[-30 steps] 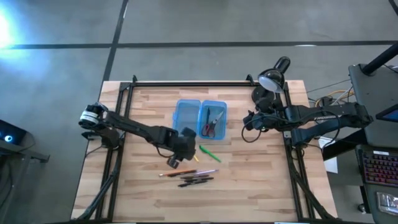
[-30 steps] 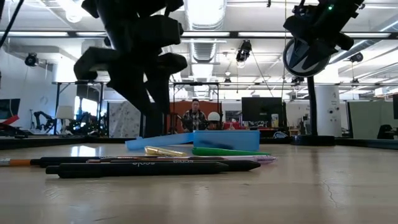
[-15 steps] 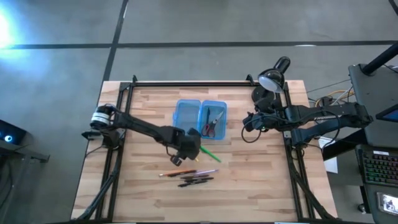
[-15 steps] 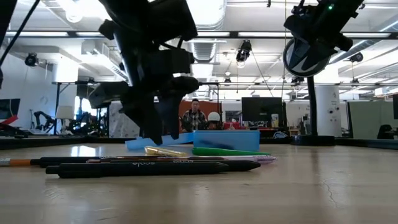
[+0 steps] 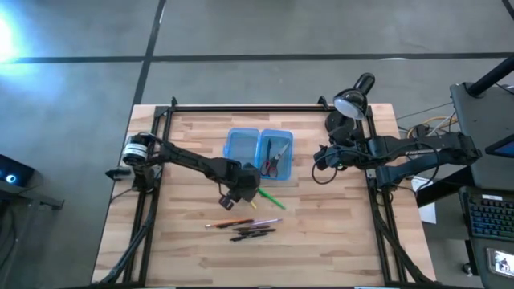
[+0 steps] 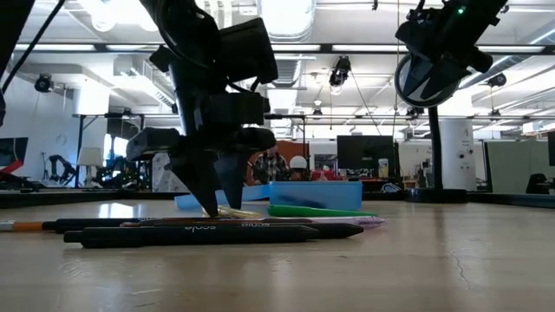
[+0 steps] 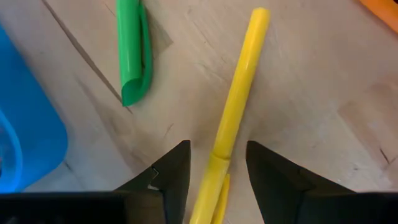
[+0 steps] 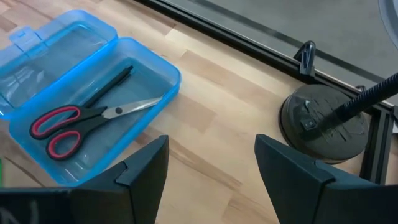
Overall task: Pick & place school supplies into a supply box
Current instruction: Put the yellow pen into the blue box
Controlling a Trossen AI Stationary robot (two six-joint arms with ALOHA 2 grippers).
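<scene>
The supply box (image 5: 259, 156) lies open near the middle of the table (image 5: 185, 241), its two blue halves side by side, with the red-handled scissors (image 8: 81, 121) and a black pen (image 8: 111, 84) already in the half nearer the right arm. The black desk lamp (image 5: 351, 103) stands beyond the box on the right arm's side.

Over the last second the left gripper (image 5: 241, 191) has shifted slightly near the box's near edge and dropped until its fingers (image 6: 212, 178) reach the tabletop (a pick looks imminent, not yet made). The right gripper (image 8: 205, 180) waits spread open and empty, well off the box toward the lamp.

From above, the arm hides what it is after. The left wrist view settles it: the yellow pen (image 7: 233, 115) lies between the parted, unclosed fingers, with the green pen (image 7: 134, 50) just beside it, nearer the box. The remaining pens (image 5: 249, 229) lie farther from the box.
</scene>
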